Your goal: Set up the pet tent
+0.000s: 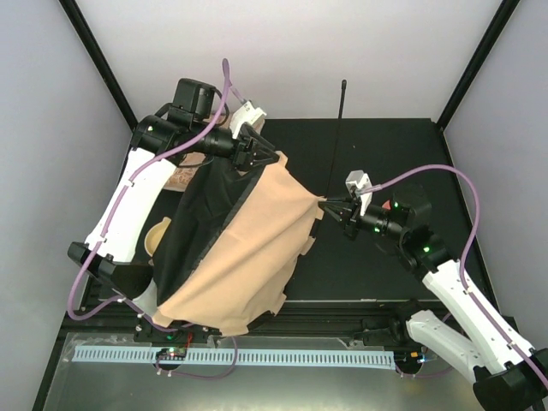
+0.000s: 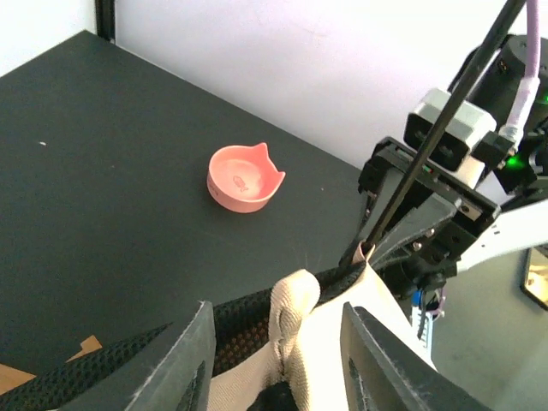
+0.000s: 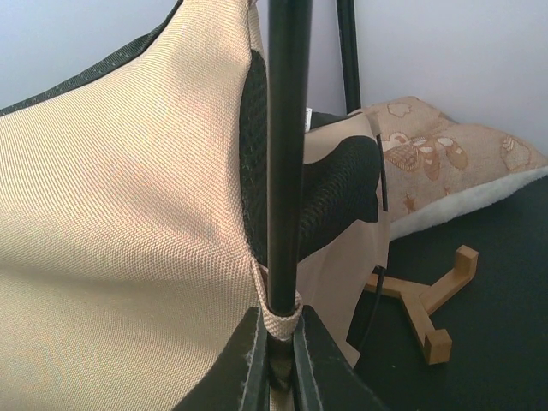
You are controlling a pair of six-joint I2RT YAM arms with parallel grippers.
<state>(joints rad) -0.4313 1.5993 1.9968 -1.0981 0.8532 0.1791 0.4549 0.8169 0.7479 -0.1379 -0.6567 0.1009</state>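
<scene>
At the far left of the desk (image 1: 402, 154), a patterned cushion (image 1: 181, 178) can be seen; most of it is hidden by the tent (image 1: 248, 248). The tent is spread out in the middle of the desk, a bit to the left. Its tan cloth is turned up, and its black lining is seen along the left side. The near edge of the tent is hung over the near edge of the desk.

The far top corner of the tent is met by the left gripper (image 1: 255, 156). In the left wrist view, its jaws are seen apart, with bunched tan cloth and black mesh between the fingers (image 2: 184, 364). It cannot be told if the cloth is squeezed. In that same view, a pink bowl with cat ears (image 2: 246, 178) is seen on the bare desk, apart from the tent.

The right corner of the tent is pulled out to a point. A small tan loop (image 3: 281, 312) is sewn there, and a thin black pole (image 1: 337, 137) is passed through it. From the loop, the pole is stretched away to the far side.

The pole is clamped in the jaws of the right gripper (image 1: 334, 208), just under the loop. In the right wrist view, a small wooden stand (image 3: 424, 308) is seen on the desk, near the cushion.
</scene>
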